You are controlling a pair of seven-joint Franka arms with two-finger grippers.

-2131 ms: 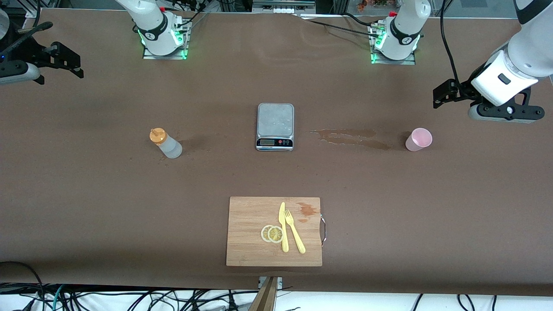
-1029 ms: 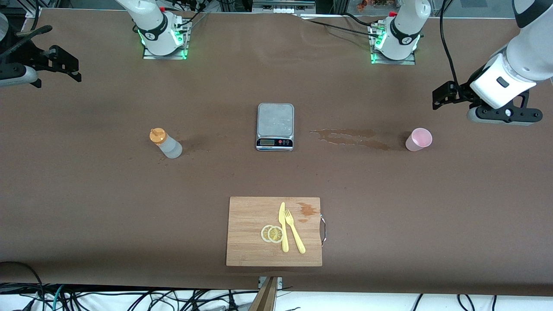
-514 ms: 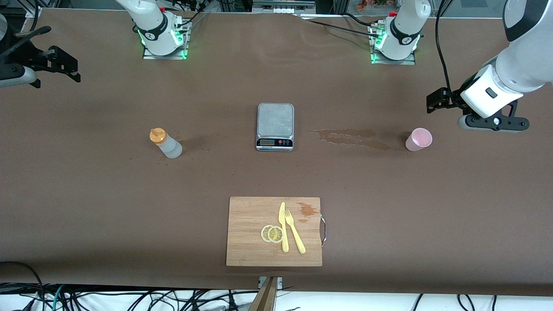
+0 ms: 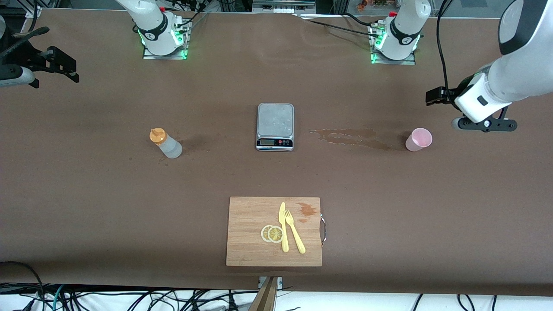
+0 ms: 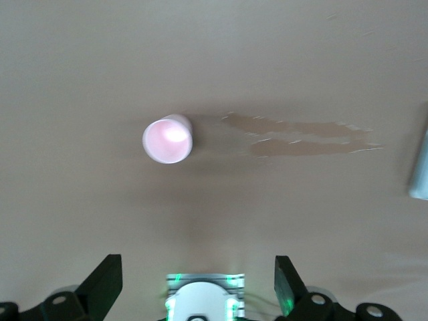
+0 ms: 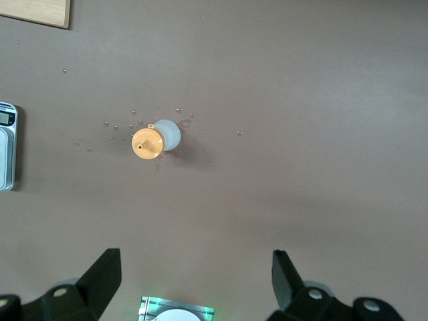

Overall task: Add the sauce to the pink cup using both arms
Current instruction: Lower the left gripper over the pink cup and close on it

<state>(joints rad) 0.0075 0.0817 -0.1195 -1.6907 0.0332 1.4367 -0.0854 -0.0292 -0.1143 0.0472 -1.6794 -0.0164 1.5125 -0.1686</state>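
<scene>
The sauce bottle (image 4: 165, 144), whitish with an orange cap, stands on the table toward the right arm's end; it also shows in the right wrist view (image 6: 155, 139). The pink cup (image 4: 418, 139) stands upright and empty toward the left arm's end, and shows from above in the left wrist view (image 5: 168, 139). My left gripper (image 4: 484, 124) hangs open in the air beside the cup, toward the table's end, its fingers wide apart (image 5: 198, 284). My right gripper (image 4: 15, 75) is open and up in the air at the table's other end, well away from the bottle (image 6: 196, 281).
A silver kitchen scale (image 4: 275, 126) sits mid-table between bottle and cup. A brown spill stain (image 4: 350, 138) lies between scale and cup. A wooden cutting board (image 4: 255, 216) with a yellow knife, fork and lemon slices lies nearer the camera.
My left arm has swung in from the table's end toward the pink cup. My right gripper has barely shifted. Bottle and cup have not moved.
</scene>
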